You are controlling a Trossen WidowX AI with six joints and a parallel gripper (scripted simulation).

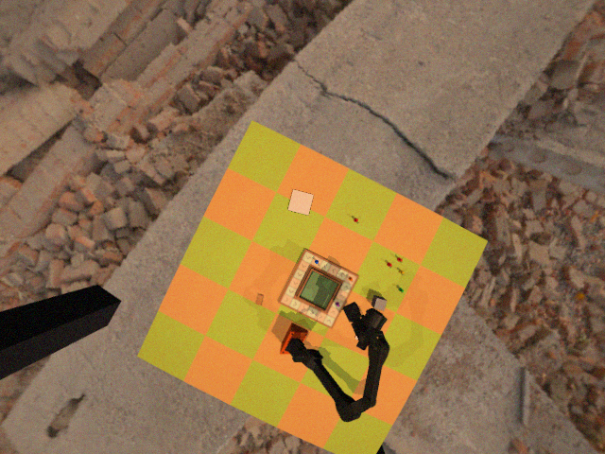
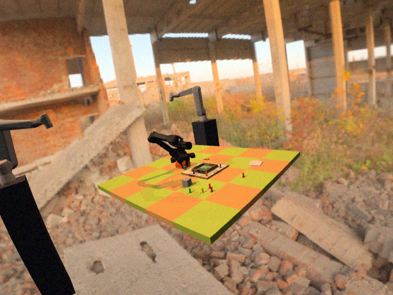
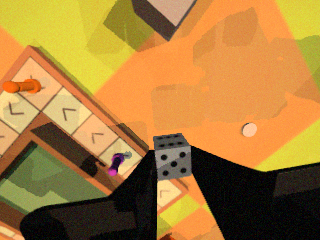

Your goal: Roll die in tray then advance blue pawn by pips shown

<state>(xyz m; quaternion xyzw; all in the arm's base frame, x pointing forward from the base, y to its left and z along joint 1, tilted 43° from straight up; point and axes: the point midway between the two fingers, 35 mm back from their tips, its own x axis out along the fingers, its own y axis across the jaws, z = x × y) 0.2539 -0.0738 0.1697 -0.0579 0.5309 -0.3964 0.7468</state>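
No words, brands or numerals can be read in any view; the only signs are pips and arrows; the grey die [image 3: 172, 156], at the centre of the wrist view, shows five black pips on its front face and four or more on its top face; the pale squares of the game board [image 3: 67, 114], at the left, each carry a dark chevron arrow.

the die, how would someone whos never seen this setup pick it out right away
Start at the checkered orange and green table and find the square game board with the green tray in its middle. At the board's corner nearest the black arm, the gripper is shut on the die. It is a small grey cube with black pips, unlike the thin coloured pawns nearby.
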